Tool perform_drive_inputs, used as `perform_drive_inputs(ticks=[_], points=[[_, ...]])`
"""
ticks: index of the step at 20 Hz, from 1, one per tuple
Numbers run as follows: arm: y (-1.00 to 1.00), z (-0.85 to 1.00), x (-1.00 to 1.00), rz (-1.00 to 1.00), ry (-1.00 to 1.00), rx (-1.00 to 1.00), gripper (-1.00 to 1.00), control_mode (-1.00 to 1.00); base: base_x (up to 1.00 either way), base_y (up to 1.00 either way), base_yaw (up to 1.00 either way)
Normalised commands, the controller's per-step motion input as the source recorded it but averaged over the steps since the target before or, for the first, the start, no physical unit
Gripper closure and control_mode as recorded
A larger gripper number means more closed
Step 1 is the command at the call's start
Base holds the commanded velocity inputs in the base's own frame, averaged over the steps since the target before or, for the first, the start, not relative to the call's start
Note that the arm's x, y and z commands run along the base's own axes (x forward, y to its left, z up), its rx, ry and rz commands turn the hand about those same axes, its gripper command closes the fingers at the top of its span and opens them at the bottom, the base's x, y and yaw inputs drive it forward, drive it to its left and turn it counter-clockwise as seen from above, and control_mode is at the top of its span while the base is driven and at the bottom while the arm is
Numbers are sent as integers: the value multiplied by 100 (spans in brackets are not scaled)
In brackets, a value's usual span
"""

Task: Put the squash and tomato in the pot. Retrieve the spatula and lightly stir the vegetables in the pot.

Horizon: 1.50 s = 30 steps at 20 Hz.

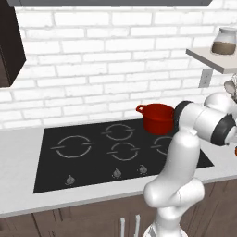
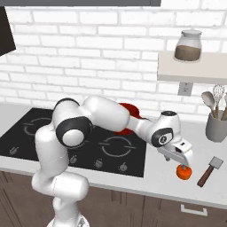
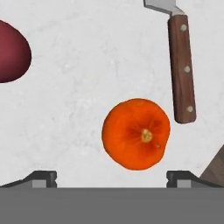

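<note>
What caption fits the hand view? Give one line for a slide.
Open end effector hovers above the orange squash, spatula beside it.

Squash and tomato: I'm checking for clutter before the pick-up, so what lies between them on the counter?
Nothing. In the hand view, only bare white counter separates the orange squash from the dark red tomato.

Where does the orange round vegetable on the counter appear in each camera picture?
Left base view: a sliver at the right edge, mid-height, probably the orange vegetable.
Right base view: lower right, on the counter just below the gripper.
Hand view: centre, just above the open gripper's tips.
Shared landmark: the spatula, lying just right of it in the right base and hand views.
</note>
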Motion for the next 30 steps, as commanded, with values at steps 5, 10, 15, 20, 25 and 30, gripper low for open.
perform_drive_inputs(ticks=[5,10,15,20,25,30], points=[[-22,-33,7,4,0,-2,-100,-100,0,0,0],[-9,-15,20,5,0,-3,-100,-100,0,0,0],[-10,-19,2,8,2,-5,-100,-100,0,0,0],[0,-30,-12,6,5,-12,-100,-100,0,0,0],[0,-22,-26,5,1,-9,-100,-100,0,0,0],[0,-5,-28,3,0,0,100,-100,0,0,0]])
